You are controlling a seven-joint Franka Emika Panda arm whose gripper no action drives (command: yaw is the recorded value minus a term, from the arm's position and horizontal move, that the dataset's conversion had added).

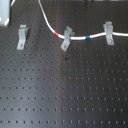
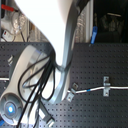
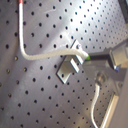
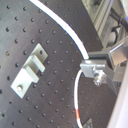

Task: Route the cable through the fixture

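White arm (image 2: 57, 30) towers upright over the perforated table (image 2: 100, 60).

Black perforated metal breadboard table (image 1: 60, 95) fills both exterior views. White object (image 1: 4, 15), cut off, sits at first exterior view's left top edge. Cluttered background shelving (image 2: 15, 25) behind table in second exterior view, blurry.

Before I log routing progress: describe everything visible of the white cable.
The cable is a thin white flexible cord held above the black perforated board. It bears a short red band and a short blue band. In the first exterior view it curves down from the top, passes through the middle clip and reaches the right clip.
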